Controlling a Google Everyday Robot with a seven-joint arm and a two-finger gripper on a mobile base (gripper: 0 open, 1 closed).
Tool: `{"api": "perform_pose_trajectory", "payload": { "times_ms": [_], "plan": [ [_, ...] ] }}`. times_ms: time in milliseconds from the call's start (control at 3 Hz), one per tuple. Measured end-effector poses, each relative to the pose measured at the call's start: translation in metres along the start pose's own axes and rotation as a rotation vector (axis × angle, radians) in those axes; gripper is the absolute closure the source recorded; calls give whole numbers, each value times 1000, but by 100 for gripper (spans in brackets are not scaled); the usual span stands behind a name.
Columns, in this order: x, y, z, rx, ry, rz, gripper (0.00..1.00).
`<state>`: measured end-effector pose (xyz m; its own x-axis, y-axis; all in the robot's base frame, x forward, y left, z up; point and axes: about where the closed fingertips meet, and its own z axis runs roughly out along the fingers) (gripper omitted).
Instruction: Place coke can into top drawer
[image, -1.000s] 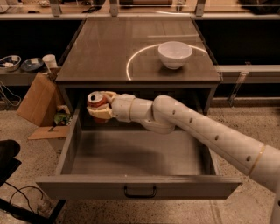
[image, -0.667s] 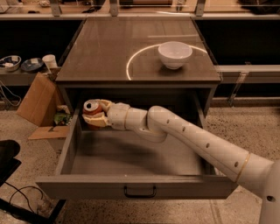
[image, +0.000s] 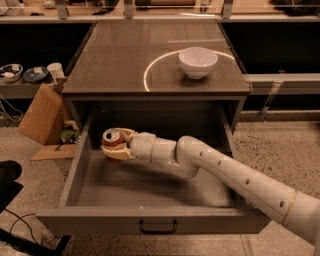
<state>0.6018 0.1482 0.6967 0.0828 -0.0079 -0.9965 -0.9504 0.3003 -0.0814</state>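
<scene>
The top drawer (image: 100, 220) is pulled wide open, a deep grey box with a flat front panel and a small black handle (image: 158, 227). My gripper (image: 114, 147) reaches into it from the right, at the drawer's back left. It is shut on the coke can (image: 112, 138), a red can with a silver top, held upright just above the drawer floor. My white arm (image: 235, 180) stretches across the drawer from the lower right.
A white bowl (image: 198, 61) stands on the cabinet top (image: 125, 55) beside a white circle mark. A cardboard box (image: 44, 116) and clutter lie on the floor at the left. A low shelf (image: 25, 85) with dishes and a cup is at far left.
My gripper has carried the can lower into the drawer, staying at its back left.
</scene>
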Motion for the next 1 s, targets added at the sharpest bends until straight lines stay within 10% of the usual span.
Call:
{"api": "perform_pose_trajectory", "payload": {
  "times_ms": [1000],
  "plan": [
    [0, 0, -1, 0, 2, 0, 36]
  ]
}}
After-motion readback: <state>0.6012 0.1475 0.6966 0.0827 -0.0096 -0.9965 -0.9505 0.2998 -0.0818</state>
